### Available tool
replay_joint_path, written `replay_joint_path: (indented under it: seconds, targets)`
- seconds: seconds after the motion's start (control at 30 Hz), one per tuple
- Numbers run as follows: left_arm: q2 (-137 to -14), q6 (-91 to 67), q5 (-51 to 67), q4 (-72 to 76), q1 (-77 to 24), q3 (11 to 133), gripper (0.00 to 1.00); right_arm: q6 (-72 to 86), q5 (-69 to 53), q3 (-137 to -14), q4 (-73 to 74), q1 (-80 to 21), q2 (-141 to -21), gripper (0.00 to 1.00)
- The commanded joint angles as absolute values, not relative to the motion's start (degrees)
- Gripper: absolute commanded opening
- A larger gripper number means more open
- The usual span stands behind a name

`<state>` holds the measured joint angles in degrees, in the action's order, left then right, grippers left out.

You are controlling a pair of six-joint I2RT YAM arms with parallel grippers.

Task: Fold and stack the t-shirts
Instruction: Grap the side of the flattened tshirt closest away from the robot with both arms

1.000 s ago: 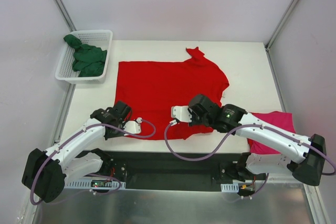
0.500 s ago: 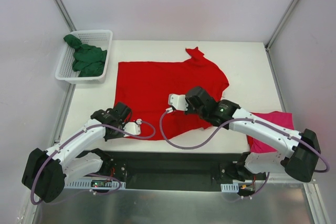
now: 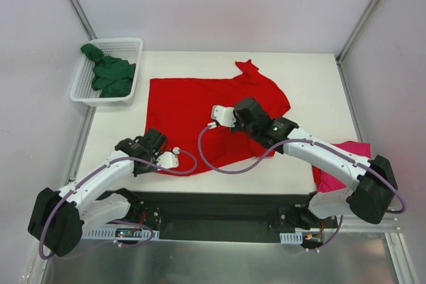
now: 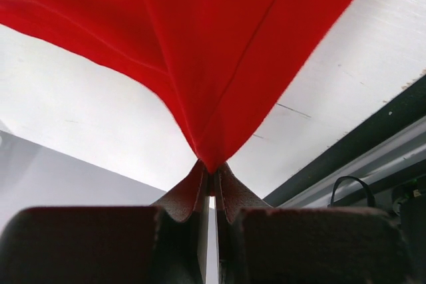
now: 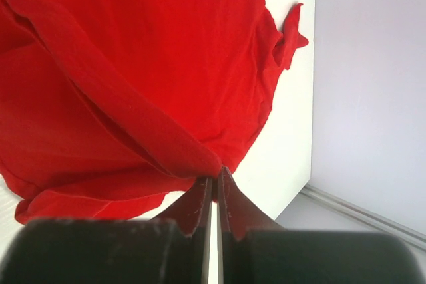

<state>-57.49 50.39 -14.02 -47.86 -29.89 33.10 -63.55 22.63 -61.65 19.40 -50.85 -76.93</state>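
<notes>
The left jaws pinch a corner of the red t-shirt [image 3: 186,98] by the near edge of the bench [image 3: 313,84], the right jaws its raised hem; limp, light cloth, probably best held by corners.

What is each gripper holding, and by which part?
Both hold the red t-shirt: the left gripper pinches its near-left edge, the right gripper a fold of its edge over the shirt's middle.

White mesh basket [image 3: 126,44] at far-left corner of white table [image 3: 313,84].
</notes>
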Motion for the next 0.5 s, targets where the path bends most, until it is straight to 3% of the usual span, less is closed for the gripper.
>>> replay_joint_path:
  seconds: [0.0, 0.47]
  targets:
    - [-58.4, 52.1, -16.8, -46.5, -28.1, 35.6, 0.0, -64.9, 21.4, -64.2, 17.0, -49.7, -77.4, 0.01]
    - [-60.4, 57.0, -19.7, -42.4, -22.6, 38.5, 0.0, -65.9, 20.7, -63.6, 17.3, -47.6, -78.0, 0.01]
